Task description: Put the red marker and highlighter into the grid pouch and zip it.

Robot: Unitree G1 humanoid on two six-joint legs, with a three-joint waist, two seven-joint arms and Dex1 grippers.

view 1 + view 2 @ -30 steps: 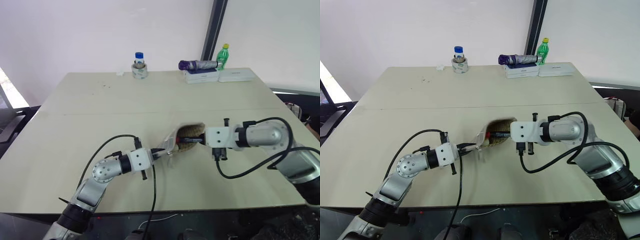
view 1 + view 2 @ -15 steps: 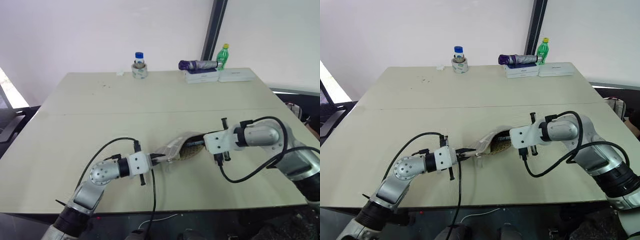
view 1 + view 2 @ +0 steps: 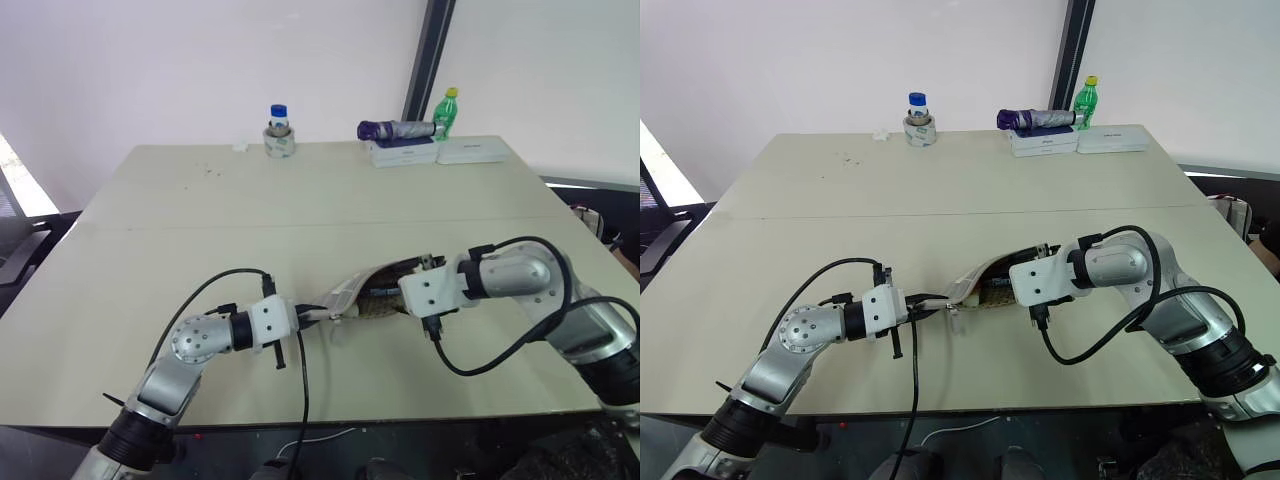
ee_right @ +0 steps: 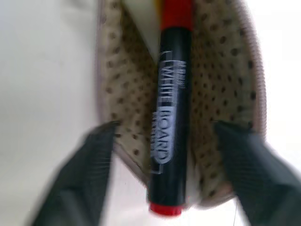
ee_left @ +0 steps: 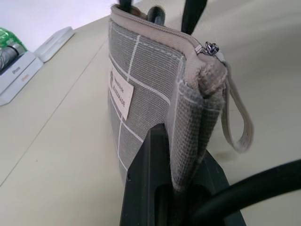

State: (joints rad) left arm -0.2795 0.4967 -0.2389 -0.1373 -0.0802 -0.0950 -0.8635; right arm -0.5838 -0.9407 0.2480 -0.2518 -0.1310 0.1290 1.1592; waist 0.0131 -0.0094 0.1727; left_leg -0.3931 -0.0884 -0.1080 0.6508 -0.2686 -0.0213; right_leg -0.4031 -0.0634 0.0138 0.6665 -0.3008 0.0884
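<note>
The grid pouch point(image 3: 362, 290) is held above the table between my two arms, grey with white lines and a white label point(image 5: 118, 91). My left gripper point(image 3: 318, 313) is shut on its closed end, just below the zipper pull point(image 5: 211, 48). The red marker point(image 4: 169, 117) lies in the open mouth against the dotted lining, its red tail end sticking out. My right gripper point(image 4: 165, 128) is at the mouth, open, with a finger wide on each side of the marker and neither touching it. A yellow sliver shows deeper in the pouch; I cannot tell if it is the highlighter.
At the far edge of the table stand a blue-capped jar on a tape roll point(image 3: 279, 132), a folded purple umbrella point(image 3: 395, 128), a green bottle point(image 3: 447, 112) and white boxes point(image 3: 440, 152). A black cable hangs from the left wrist over the near table edge point(image 3: 330, 418); the right one loops back to its arm.
My right gripper has opened and let go of the red marker, which now rests in the pouch's mouth. The pouch has tilted lower and flatter. My left gripper keeps its hold.
</note>
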